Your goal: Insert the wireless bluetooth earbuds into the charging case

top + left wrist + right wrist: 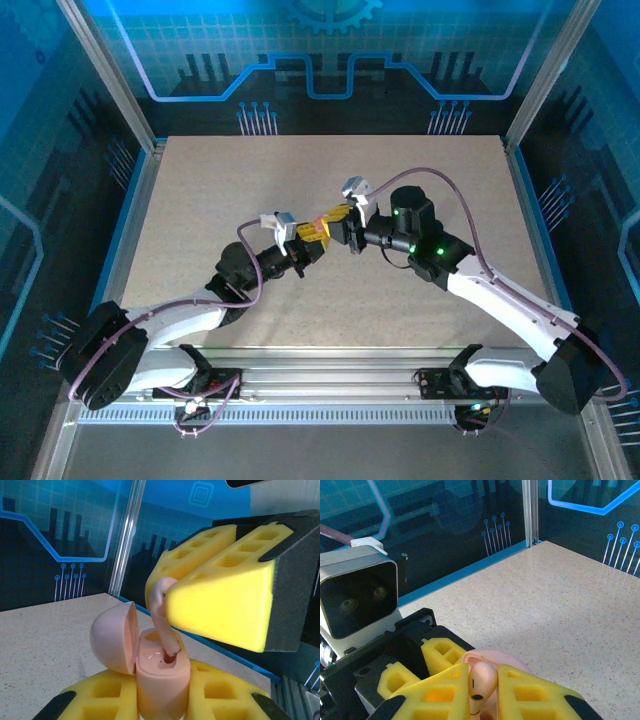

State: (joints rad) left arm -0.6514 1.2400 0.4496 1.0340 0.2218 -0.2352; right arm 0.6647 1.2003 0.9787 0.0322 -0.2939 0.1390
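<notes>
My left gripper (162, 697) is shut on a pale pink charging case (161, 677), held upright between its yellow foam pads (100, 695). The case's lid (111, 637) is swung open to the left. My right gripper (483, 687) is shut on a pale pink earbud (482, 680), bud end towards its camera. In the left wrist view the earbud (162, 612) hangs stem-down from the right gripper's pads (225, 605), its stem tip at the mouth of the case's right socket. The left socket looks empty. From above, the two grippers (312, 240) (342, 222) meet over the middle of the table.
The speckled beige table (200, 200) lies below both grippers, with metal posts (130, 100) and blue-printed walls around it. The left arm's wrist camera (360, 595) sits close to the left of my right gripper's fingers.
</notes>
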